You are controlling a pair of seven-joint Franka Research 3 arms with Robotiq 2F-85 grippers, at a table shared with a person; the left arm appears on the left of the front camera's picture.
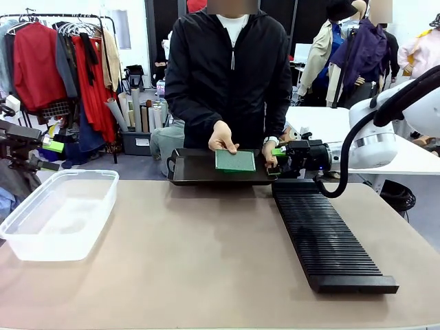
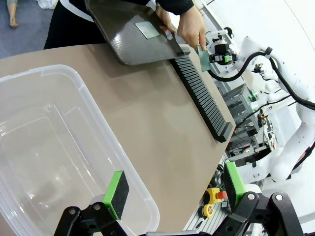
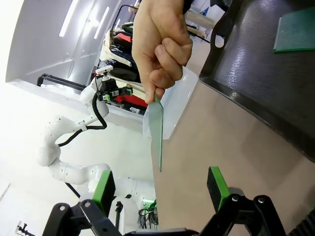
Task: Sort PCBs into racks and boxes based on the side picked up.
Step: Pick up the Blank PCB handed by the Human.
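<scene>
Left of the dark tray (image 1: 196,172), my left gripper (image 2: 175,189) hangs with its green pads spread wide and nothing between them, looking down over the clear box (image 1: 41,251). The box sits well to the tray's left and nearer my side of the table. Its bare bottom shows through the plastic, with no board in it. The tray itself lies across the table's far edge in front of the person and holds one PCB (image 1: 235,160) lying flat right of its middle. One hand (image 1: 222,137) of the person pinches a second PCB by its far edge and holds it roughly level above the tray. At the tray's right end, the person's other hand (image 3: 160,49) holds the tray. The pinched board is still ahead of the fingers of my right gripper (image 3: 160,191). The jaws stand fully apart, and neither pad appears to touch the board. The gripper points in sideways from just right of the tray. From the tray's right end the black rack (image 1: 330,240) runs back toward my side of the table, and I can see no board standing in its slots.
</scene>
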